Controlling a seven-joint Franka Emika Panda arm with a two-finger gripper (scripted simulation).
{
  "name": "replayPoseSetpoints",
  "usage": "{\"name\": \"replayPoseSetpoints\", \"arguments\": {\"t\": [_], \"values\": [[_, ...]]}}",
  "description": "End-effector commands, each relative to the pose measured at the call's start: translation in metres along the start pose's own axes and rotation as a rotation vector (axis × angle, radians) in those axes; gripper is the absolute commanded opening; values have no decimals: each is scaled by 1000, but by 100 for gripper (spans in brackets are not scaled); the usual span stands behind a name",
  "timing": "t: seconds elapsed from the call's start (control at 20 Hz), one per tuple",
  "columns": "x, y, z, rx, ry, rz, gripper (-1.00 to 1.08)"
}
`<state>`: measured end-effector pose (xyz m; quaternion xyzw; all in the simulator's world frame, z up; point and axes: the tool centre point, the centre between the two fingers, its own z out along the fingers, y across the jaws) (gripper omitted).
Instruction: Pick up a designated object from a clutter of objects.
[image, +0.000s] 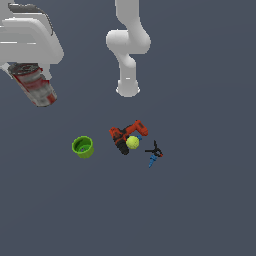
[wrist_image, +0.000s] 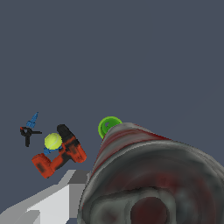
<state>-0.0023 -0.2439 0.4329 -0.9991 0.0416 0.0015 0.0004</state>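
Note:
The can (image: 36, 85) has a dark grey, red and white label. My gripper (image: 25, 69) is shut on it and holds it high above the floor, at the upper part of the exterior view's left, tilted. In the wrist view the can (wrist_image: 148, 175) fills the foreground, with one white finger (wrist_image: 50, 199) beside it. The rest of the clutter lies on the floor below: a green cup (image: 83, 146), a red-black drill (image: 127, 135), a yellow-green ball (image: 132, 142) against the drill, and a black-and-blue clamp (image: 154, 153).
The arm's white base (image: 128, 87) stands behind the clutter. In the wrist view the cup (wrist_image: 108, 126), drill (wrist_image: 61, 157), ball (wrist_image: 53, 141) and clamp (wrist_image: 29, 129) show far below on the dark grey floor (image: 200, 210).

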Motion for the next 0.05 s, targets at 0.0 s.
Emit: {"name": "replayPoseSetpoints", "arguments": {"t": [0.0], "values": [[1, 0, -3, -1, 3, 0, -100]]}}
